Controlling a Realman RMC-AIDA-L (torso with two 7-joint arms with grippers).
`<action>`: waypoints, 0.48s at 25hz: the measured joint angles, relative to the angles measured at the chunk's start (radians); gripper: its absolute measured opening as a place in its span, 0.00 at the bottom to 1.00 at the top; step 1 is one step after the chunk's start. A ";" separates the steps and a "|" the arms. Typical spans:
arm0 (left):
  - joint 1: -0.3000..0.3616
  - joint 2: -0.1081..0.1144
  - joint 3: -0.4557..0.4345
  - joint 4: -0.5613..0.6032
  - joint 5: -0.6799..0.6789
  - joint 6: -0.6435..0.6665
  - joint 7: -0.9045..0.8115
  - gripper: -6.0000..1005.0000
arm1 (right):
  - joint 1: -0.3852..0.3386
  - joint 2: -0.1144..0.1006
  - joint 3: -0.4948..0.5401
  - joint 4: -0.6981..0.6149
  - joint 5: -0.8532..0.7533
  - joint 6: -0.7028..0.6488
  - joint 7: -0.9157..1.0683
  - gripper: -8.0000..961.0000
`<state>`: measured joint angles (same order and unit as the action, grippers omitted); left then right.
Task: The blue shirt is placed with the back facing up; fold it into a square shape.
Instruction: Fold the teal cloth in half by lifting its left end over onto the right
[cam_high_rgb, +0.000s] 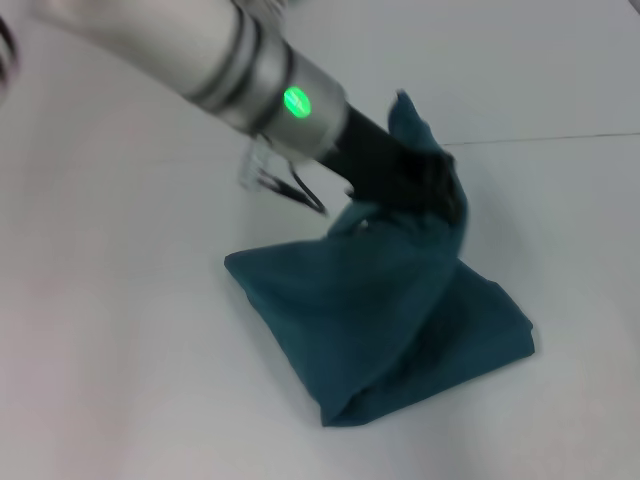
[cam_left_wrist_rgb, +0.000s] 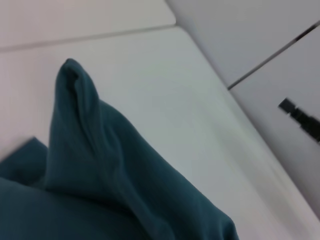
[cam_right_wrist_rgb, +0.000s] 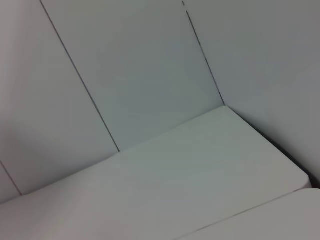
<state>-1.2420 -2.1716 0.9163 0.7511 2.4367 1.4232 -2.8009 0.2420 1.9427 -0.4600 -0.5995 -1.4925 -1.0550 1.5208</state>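
Note:
The blue shirt (cam_high_rgb: 380, 320) lies in a rumpled, partly folded heap on the white table (cam_high_rgb: 120, 330). One part of it is pulled up into a peak (cam_high_rgb: 405, 110) above the heap. My left arm reaches in from the upper left, and my left gripper (cam_high_rgb: 425, 185) is shut on that raised fabric, with cloth draped around its black body. The left wrist view shows the lifted fold of the shirt (cam_left_wrist_rgb: 85, 140) close up, not the fingers. My right gripper is out of view; its wrist view shows only table and wall.
A seam line (cam_high_rgb: 560, 137) crosses the table behind the shirt. In the left wrist view the table edge (cam_left_wrist_rgb: 250, 150) runs diagonally, and a small black object (cam_left_wrist_rgb: 300, 117) sits beyond it. Wall panels (cam_right_wrist_rgb: 140, 65) rise behind a table corner.

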 joint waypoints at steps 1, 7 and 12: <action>0.000 0.000 0.000 0.000 0.000 0.000 0.000 0.09 | 0.003 0.001 -0.002 0.000 0.000 0.000 0.000 0.01; 0.010 -0.003 0.271 -0.174 -0.223 -0.217 0.033 0.09 | 0.044 0.010 -0.008 0.000 -0.039 0.000 0.003 0.01; 0.018 -0.002 0.299 -0.166 -0.276 -0.228 0.036 0.21 | 0.052 0.014 -0.008 0.000 -0.050 -0.001 0.005 0.01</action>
<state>-1.2237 -2.1737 1.2155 0.5855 2.1611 1.1956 -2.7654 0.2939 1.9566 -0.4679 -0.5991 -1.5427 -1.0557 1.5253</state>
